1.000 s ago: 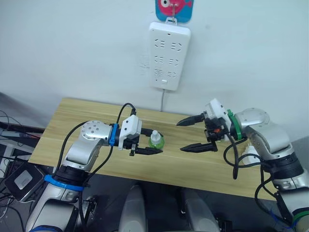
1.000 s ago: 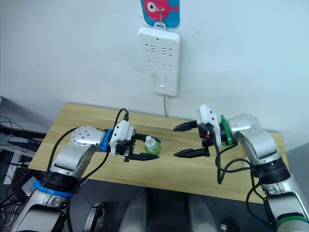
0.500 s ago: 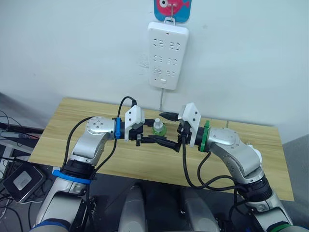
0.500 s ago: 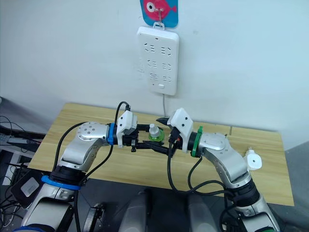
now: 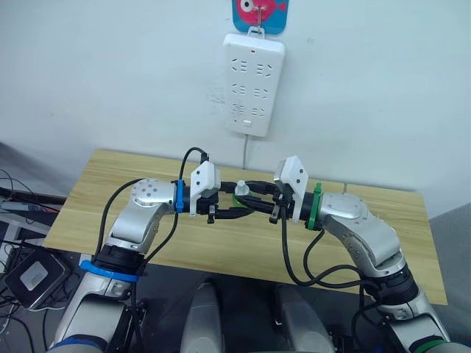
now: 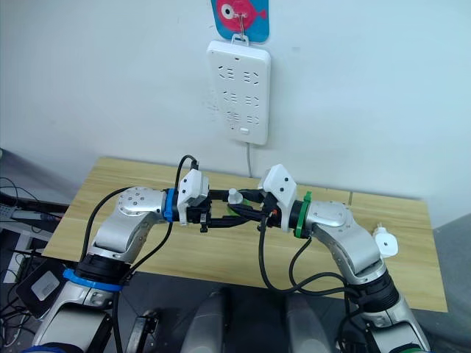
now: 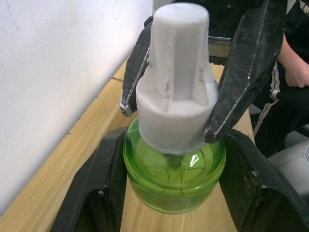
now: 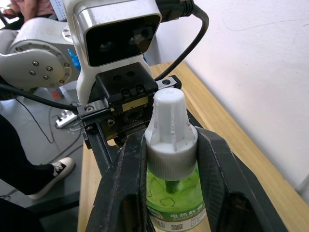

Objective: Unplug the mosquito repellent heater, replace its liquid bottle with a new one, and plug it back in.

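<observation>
Holding the green liquid bottle [image 7: 175, 169] above the wooden table [image 5: 103, 184], the left gripper [image 5: 234, 206] squeezes its body and the right gripper [image 8: 166, 159] squeezes its white cap [image 7: 176, 87]. Twisting crookedly could make it slip and spill. The heater [image 6: 385, 243] lies near the table's right edge.

Both arms bending inward, meeting in middle. Left gripper [image 5: 237, 208] squeezing green bottle's [image 7: 175, 169] body. Right gripper [image 5: 250, 200] pinching its white cap [image 7: 177, 77].

The head's two eyes are looking forward and down over the bench [image 5: 103, 184] toward the wall; both wrist cameras are facing each other, sharing the green bottle [image 7: 175, 170] close up.
</observation>
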